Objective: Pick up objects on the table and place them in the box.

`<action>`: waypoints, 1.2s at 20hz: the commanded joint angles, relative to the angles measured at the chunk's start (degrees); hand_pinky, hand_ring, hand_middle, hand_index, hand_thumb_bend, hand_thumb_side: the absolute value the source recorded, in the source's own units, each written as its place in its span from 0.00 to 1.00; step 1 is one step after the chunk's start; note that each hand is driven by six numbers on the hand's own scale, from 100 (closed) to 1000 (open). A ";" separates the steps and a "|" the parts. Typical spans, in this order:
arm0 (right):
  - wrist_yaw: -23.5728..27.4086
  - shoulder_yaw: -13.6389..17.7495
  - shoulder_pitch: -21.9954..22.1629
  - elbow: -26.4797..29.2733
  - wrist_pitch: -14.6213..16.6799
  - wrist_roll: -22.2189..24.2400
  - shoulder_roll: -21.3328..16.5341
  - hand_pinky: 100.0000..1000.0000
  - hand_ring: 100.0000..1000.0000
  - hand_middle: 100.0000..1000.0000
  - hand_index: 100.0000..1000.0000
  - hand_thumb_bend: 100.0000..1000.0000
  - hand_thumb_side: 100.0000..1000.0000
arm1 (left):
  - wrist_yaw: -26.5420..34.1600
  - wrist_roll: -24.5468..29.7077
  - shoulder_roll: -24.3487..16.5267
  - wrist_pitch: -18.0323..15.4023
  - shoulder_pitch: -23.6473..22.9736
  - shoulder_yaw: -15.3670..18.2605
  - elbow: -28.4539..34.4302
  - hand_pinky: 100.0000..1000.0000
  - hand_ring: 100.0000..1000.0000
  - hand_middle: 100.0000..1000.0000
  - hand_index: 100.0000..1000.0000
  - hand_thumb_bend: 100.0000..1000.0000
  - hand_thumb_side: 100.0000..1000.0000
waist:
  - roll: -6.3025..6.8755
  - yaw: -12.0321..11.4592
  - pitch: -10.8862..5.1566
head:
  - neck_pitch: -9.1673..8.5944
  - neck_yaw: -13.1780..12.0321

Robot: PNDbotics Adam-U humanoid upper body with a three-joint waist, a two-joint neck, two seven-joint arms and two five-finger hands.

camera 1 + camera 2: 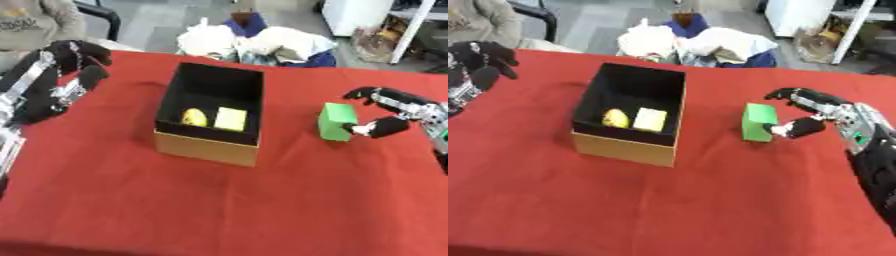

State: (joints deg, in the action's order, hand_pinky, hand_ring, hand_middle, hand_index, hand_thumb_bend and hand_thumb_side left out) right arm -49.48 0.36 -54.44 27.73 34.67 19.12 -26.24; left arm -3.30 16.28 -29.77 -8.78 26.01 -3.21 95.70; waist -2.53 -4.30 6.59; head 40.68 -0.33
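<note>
Bare red tablecloth [289,200] between green block [335,121] and open-topped box [210,145]; box walls the only barrier.

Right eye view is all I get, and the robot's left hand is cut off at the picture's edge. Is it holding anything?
Observer: No. The left eye view shows the whole left hand, raised over the left edge of the table, and it holds nothing.
Operator: Are its fingers closed?
Observer: They look relaxed and point to the right, not made into a fist.
Operator: Where is its arm?
Observer: Its silver forearm runs down along that picture's left edge.
</note>
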 commanded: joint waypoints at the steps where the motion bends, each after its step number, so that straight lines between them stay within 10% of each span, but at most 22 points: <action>1: -1.78 0.64 -1.49 -0.61 -0.57 -1.22 -0.26 0.84 0.93 0.89 0.93 0.22 0.43 | 0.18 0.13 -0.74 0.01 0.57 0.63 0.85 0.68 0.56 0.59 0.75 0.35 0.74 | 0.13 -0.15 -0.65 | -0.49 0.21; 11: -4.61 0.85 -1.19 -0.14 -0.07 -5.74 0.14 0.74 0.74 0.38 0.63 0.19 0.33 | 0.37 0.15 -0.51 0.14 0.06 0.68 0.75 0.68 0.56 0.59 0.75 0.32 0.76 | 0.04 -0.27 -0.93 | -0.44 0.14; 24: 5.10 0.19 -5.89 9.84 3.69 -5.30 0.05 0.73 0.71 0.33 0.61 0.18 0.12 | 1.17 -0.27 0.09 0.17 -0.78 0.48 1.07 0.66 0.54 0.58 0.74 0.32 0.74 | -0.30 -0.09 -1.93 | -0.27 -0.32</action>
State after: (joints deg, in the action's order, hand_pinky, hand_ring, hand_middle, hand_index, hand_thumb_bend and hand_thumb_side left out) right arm -45.95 0.61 -58.68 35.48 38.07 13.27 -25.02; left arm -2.56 16.21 -29.13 -8.62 24.70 -3.24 95.69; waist -2.98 -4.37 5.62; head 40.70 -0.49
